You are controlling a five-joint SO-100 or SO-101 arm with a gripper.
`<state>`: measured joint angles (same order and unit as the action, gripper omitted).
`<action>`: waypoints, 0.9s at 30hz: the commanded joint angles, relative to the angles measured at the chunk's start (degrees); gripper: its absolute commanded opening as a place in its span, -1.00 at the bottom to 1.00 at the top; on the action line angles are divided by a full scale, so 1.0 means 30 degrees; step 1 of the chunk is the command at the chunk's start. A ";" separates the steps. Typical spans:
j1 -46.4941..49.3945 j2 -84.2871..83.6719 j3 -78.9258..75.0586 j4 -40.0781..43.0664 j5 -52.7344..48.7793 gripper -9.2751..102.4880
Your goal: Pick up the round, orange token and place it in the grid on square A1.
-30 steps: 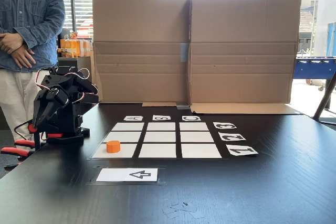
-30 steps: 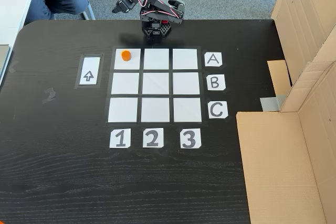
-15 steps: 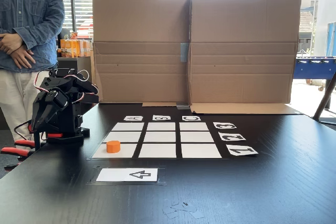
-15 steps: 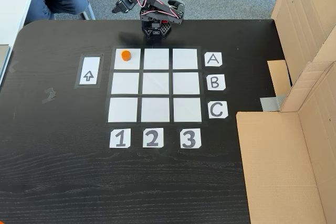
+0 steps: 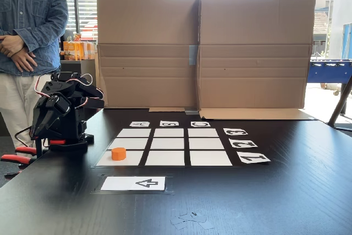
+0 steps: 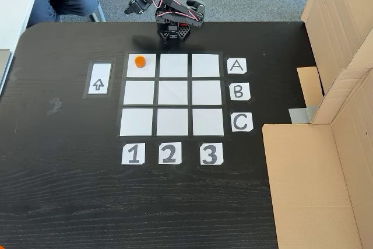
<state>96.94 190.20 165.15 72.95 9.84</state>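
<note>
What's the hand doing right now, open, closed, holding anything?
Hand: folded back by the arm base, pointing down; closed. It holds nothing: the token sits free on square A1.

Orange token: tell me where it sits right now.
The token rests on square A1, the grid's corner cell nearest the arrow card, at upper left in the fixed view from above and front left in the other fixed view.

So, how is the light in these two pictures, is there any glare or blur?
In a fixed view from table height, the windows behind the cardboard wall are blown out white and the black table reflects their sheen. In a fixed view from above, the light is even; the token and grid look sharp.
</note>
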 commanded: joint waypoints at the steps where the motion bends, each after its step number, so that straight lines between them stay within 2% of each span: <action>1: 0.0176 0.0117 -0.0029 -0.0293 -0.0088 -0.85; 16: 0.0176 0.0117 -0.0029 -0.0293 -0.0088 -0.84; 27: 0.0469 0.0117 -0.0029 -0.0293 -0.0146 -0.73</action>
<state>97.65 190.20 165.15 72.95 9.84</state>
